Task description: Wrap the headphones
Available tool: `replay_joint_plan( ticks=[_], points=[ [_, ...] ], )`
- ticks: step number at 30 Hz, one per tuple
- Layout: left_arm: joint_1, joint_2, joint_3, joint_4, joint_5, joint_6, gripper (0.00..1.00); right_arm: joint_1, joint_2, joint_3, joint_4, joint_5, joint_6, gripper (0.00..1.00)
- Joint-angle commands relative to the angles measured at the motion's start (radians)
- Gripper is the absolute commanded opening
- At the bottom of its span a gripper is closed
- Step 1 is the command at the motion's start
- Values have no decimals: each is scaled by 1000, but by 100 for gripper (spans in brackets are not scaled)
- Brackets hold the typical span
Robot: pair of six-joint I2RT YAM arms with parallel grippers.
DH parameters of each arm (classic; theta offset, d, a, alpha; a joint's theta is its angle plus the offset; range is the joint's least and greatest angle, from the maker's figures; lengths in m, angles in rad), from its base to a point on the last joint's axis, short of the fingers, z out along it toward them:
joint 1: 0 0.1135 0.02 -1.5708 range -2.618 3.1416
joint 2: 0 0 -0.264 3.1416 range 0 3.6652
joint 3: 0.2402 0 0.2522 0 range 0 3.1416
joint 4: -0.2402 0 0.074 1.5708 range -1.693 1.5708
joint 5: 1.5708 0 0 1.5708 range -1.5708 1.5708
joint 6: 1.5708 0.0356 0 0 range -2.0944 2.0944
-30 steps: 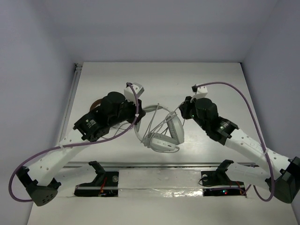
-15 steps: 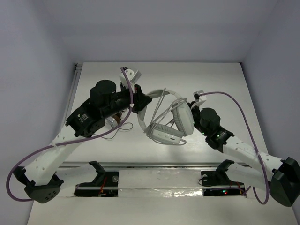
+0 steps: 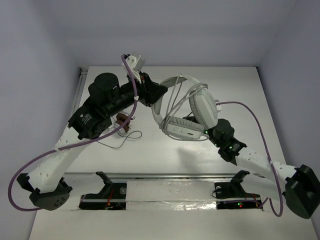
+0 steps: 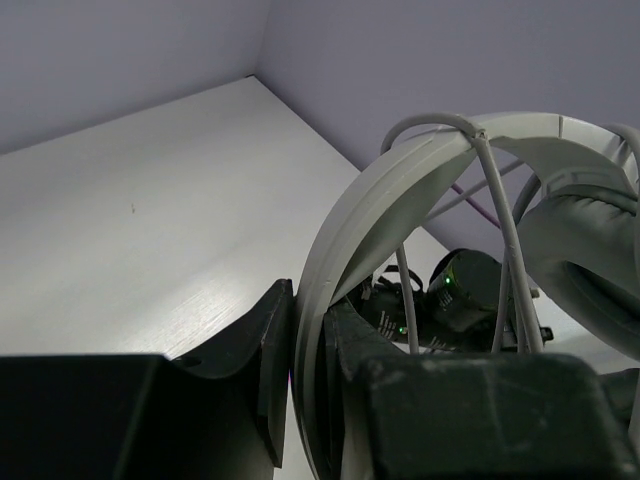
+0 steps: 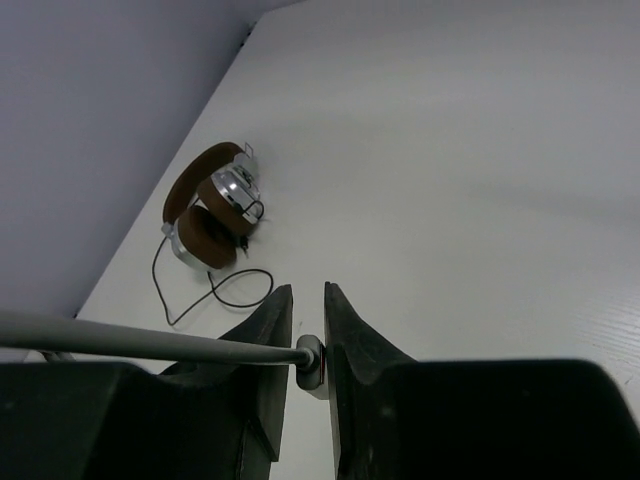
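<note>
Headphones [image 3: 202, 107] aloft over the desk [image 3: 250, 85]: my left pincer [image 4: 310, 340] was clamped on the headband [image 4: 400, 190], and my right pincer [image 5: 306, 330] was closed on the cable [image 5: 150, 340] near its end. To wind well, I judged, the band needed holding steady and the cable taut, each loop laid beside another.

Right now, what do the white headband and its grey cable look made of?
Headband: looks like hard plastic, matte light grey, with a crisp moulded ridge along its edge. Cable: thin, smooth grey, probably rubber or PVC sheathing; it bends freely over the band.
</note>
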Motion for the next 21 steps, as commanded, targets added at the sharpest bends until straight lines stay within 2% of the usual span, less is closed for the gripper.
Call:
replay_joint_plan(
  ticks=[1, 7, 10, 11, 15, 21],
  points=[
    [4, 3, 75, 166, 12, -96, 0, -7, -33, -29, 75, 54, 32, 25],
    [13, -16, 17, 226, -51, -156, 0, -7, -43, -64, 63, 50, 101, 23],
    [27, -29, -43, 283, -102, -214, 0, -7, -47, -84, 74, 36, 141, 3],
    [27, -35, -64, 313, -122, -229, 0, -7, -49, -86, 66, 37, 162, 2],
    [36, -61, -222, 456, -237, -355, 0, -7, -57, -107, 61, -13, 218, 0],
    [36, -30, -348, 609, -475, -469, 0, 54, -8, -102, 52, -13, 253, 0]
  ],
)
